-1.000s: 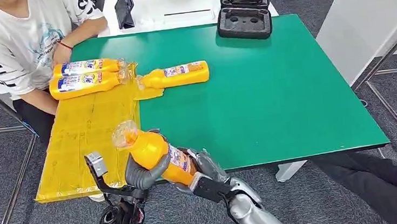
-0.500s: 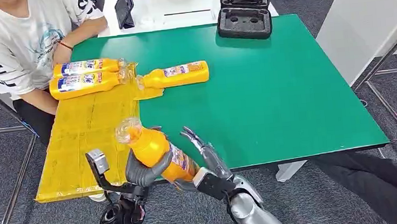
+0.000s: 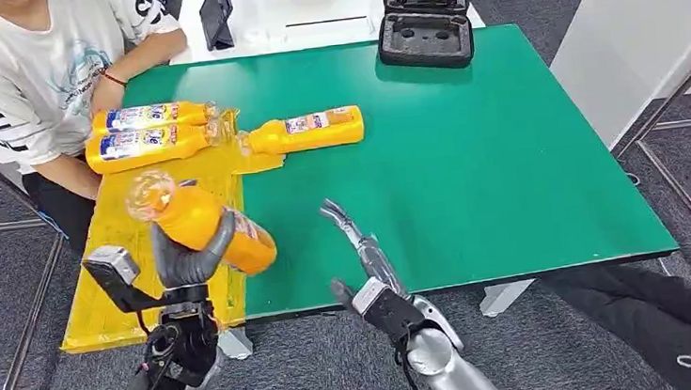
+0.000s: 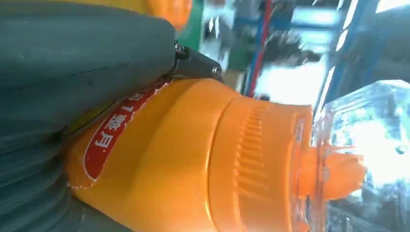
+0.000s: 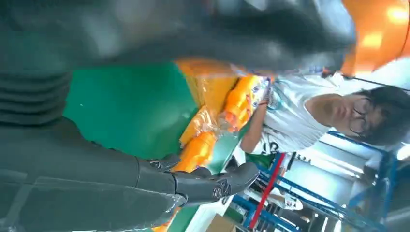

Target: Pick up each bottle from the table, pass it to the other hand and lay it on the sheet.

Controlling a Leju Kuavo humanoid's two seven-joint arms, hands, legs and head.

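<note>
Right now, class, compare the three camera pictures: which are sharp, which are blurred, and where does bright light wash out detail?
Head view: sharp and evenly lit, the held bottle and green table crisp. Left wrist view: the bottle's ribbed neck is clear, but the background is smeared and bright light washes out the clear cap. Right wrist view: the right hand up close is soft and blurred, with glare at the far edge.

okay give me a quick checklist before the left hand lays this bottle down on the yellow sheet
1. Left hand grips the held bottle around its body: ok.
2. Right hand off the bottle, fingers apart: ok.
3. Bottle above the yellow sheet: ok.
4. Bare sheet below the two laid bottles: ok.
5. Person's arm at the sheet's far corner, away from the drop spot: ok.
6. Cap tightness: cannot tell.
</note>
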